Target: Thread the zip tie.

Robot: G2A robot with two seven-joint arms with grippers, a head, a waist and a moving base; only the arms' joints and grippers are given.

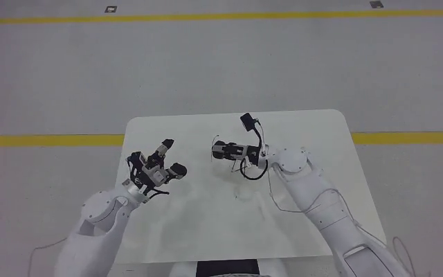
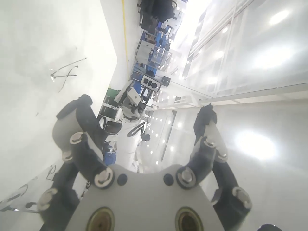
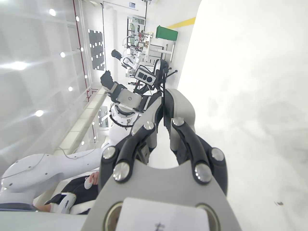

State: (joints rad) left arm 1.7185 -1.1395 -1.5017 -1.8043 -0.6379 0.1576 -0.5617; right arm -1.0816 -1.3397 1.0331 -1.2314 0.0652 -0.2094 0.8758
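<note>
My right gripper (image 1: 216,149) hovers over the middle of the white table (image 1: 297,215), pointing at the left arm. It is shut on a thin black zip tie (image 3: 165,82), which runs between its fingers and sticks out past the tips in the right wrist view. My left gripper (image 1: 172,157) hangs over the table's left half, a short gap away and facing the right one. Its jaws are wide open with nothing between them (image 2: 144,114). From the right wrist, the left gripper (image 3: 133,92) sits just beyond the tie's tip. From the left wrist, the right gripper (image 2: 134,102) shows farther off.
Thin dark scratch-like marks (image 2: 65,73) lie on the tabletop below the grippers. A black cable loops (image 1: 252,172) off the right wrist. Yellow floor lines (image 1: 55,140) run past the table.
</note>
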